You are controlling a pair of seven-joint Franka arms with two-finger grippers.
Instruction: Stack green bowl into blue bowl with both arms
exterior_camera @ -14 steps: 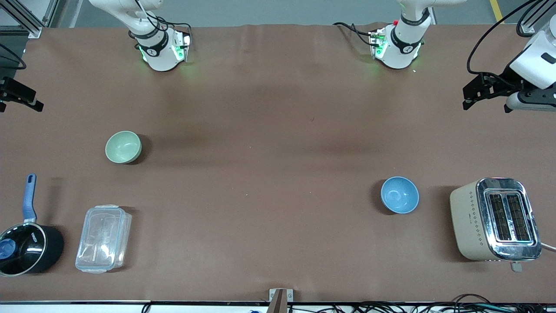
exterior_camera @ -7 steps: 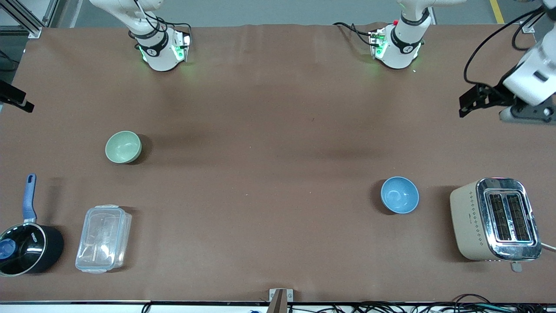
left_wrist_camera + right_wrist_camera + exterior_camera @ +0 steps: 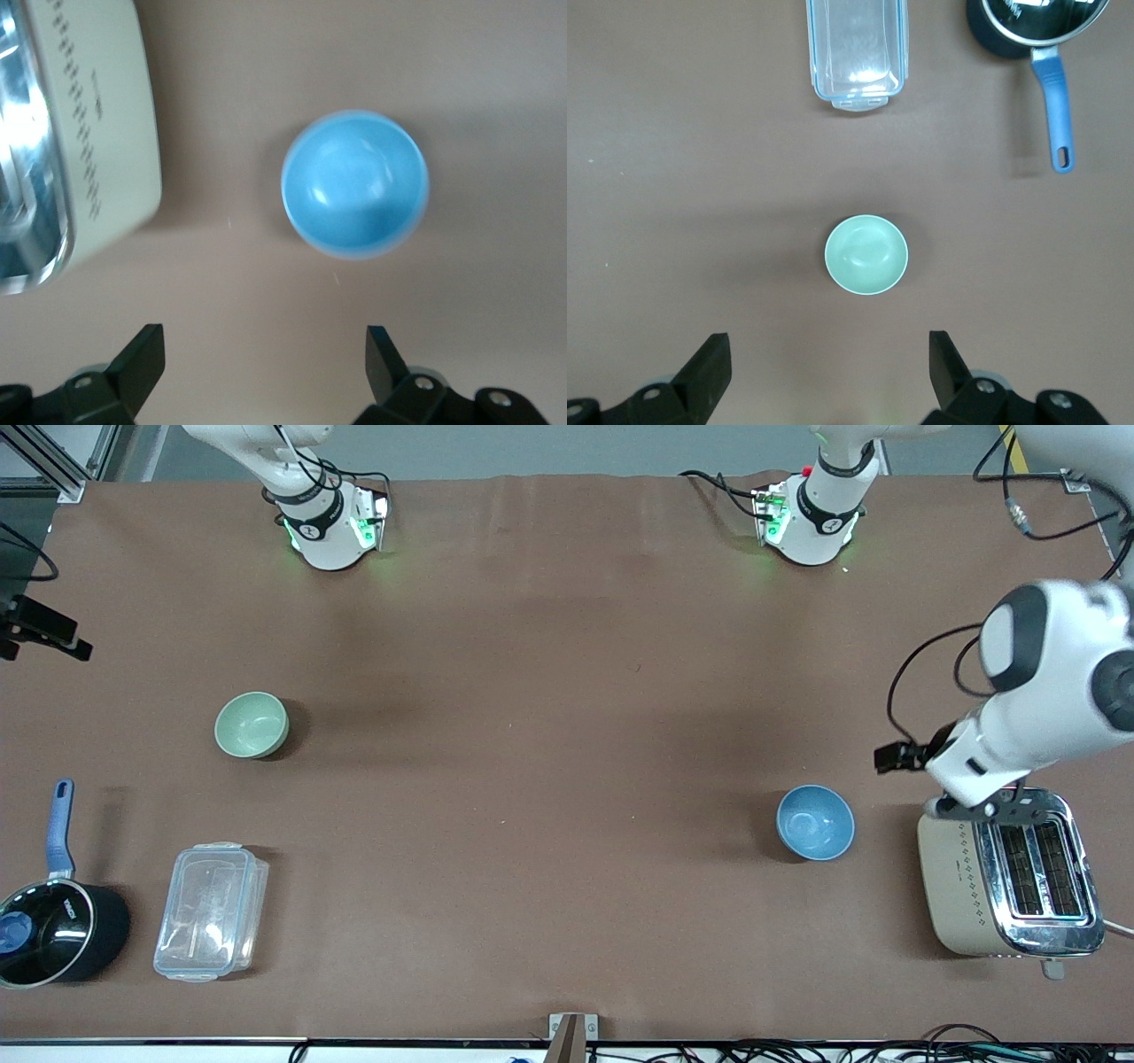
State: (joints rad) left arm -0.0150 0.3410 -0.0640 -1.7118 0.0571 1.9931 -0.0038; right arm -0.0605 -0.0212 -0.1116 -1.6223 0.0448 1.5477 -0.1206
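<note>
Right claw [image 3: 824,376] spread wide, empty, hanging high over green bowl [image 3: 252,724] at right arm's end of tabletop [image 3: 549,691], lined up for descent; blue bowl [image 3: 815,822] beside toaster [image 3: 1010,872], under left claw [image 3: 266,372], also wide, poised likewise for grabbing

I see even, bright overhead light; soft shadows on worktop [image 3: 549,691]; left arm [image 3: 1045,691] motion-blurred; glare on toaster [image 3: 1010,872] chrome.
</note>
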